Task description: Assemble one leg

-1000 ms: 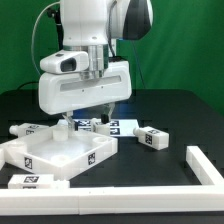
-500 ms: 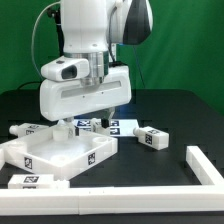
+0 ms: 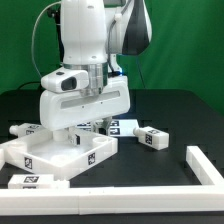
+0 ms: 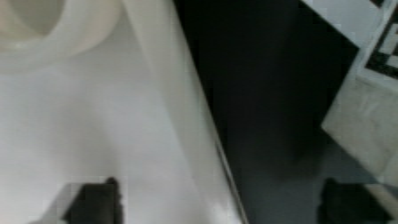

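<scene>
My gripper (image 3: 78, 127) hangs low over the far edge of the large flat white square tray-like piece (image 3: 55, 152). In the wrist view the gripper (image 4: 217, 203) is open and holds nothing. Its two dark fingertips (image 4: 89, 200) stand on either side of the tray piece's wall (image 4: 187, 120). One leg (image 3: 153, 138) lies at the exterior view's right. One leg (image 3: 22, 129) lies at the left. Another (image 3: 100, 124) lies behind the gripper, partly hidden. One more (image 3: 30, 180) lies at the front left.
A white L-shaped rail (image 3: 205, 166) runs along the front and the exterior view's right of the black table. The marker board (image 3: 126, 127) lies behind the tray piece. A round socket (image 4: 63, 45) and a tagged white part (image 4: 377, 50) show in the wrist view.
The gripper has come down, closer to the tray piece's far edge. The parts on the table have not moved.
</scene>
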{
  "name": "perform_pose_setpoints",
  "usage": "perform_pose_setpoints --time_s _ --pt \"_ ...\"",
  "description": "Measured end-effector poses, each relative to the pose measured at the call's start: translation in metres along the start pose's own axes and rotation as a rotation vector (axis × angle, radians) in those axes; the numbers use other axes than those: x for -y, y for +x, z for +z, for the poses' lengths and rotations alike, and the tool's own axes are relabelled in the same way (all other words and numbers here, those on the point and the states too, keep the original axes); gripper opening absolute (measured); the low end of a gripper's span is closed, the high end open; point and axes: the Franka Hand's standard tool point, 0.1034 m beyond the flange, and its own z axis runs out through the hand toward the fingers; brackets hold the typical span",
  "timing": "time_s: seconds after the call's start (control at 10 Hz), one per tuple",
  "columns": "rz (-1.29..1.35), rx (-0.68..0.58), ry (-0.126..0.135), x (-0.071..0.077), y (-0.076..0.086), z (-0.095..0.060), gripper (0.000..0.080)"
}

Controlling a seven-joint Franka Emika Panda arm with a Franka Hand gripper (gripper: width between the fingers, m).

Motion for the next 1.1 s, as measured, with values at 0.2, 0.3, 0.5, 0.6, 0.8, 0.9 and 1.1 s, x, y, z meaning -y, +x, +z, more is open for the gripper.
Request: perform_pose_setpoints --time_s 0.2,0.3,0.5,0.6,0.8,0.9,1.1 --pt "0.0 0.0 0.0 0.0 0.0 0.0 0.0256" --pt "0.0 0.0 0.0 0.0 0.0 0.0 0.0095" --pt "0.002 0.0 0.0 0.0 0.0 0.0 0.0057" --pt "0.001 -0.004 -0.004 0.0 0.001 0.0 0.0057" --pt "-0.021 -0.018 -0.017 0.005 0.007 -0.007 0.0057" --pt "-0.039 -0.031 -0.029 0.007 0.013 -0.017 0.0057" --pt "-0.153 -0.06 -0.062 0.013 0.028 -0.043 0.0057"
